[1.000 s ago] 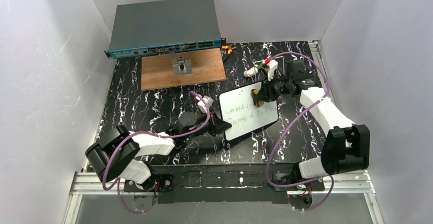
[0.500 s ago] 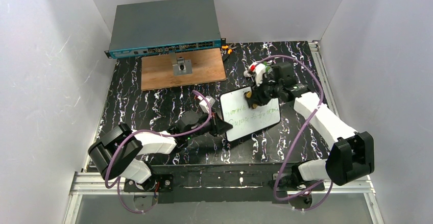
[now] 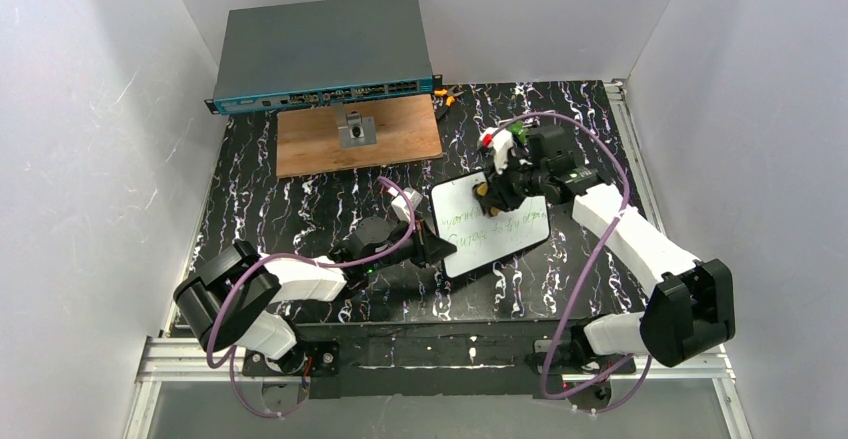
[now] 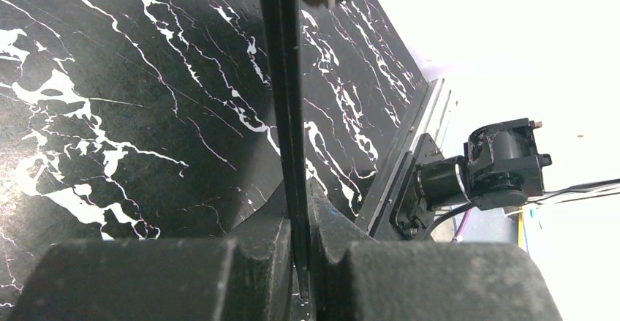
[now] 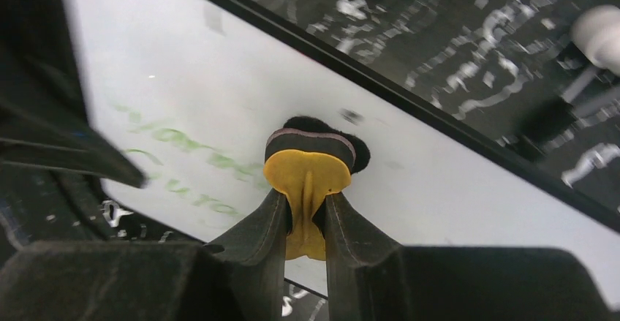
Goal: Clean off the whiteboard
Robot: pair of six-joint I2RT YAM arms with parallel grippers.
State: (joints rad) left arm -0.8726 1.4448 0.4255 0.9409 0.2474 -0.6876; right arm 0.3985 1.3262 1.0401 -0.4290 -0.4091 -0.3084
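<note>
Whiteboard [image 3: 497,231] lying near table [image 3: 300,209] centre; pinching the yellow eraser [image 5: 307,171] in the right gripper [image 5: 305,208], pressing it at the board's 11 o'clock; clamping the board's 8 o'clock edge in the nearly closed left gripper [image 4: 298,197].

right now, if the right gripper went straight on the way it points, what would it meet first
The whiteboard. The right gripper points its yellow eraser at the white face. The felt tip looks to be on the board or just off it, though depth is unclear.
</note>
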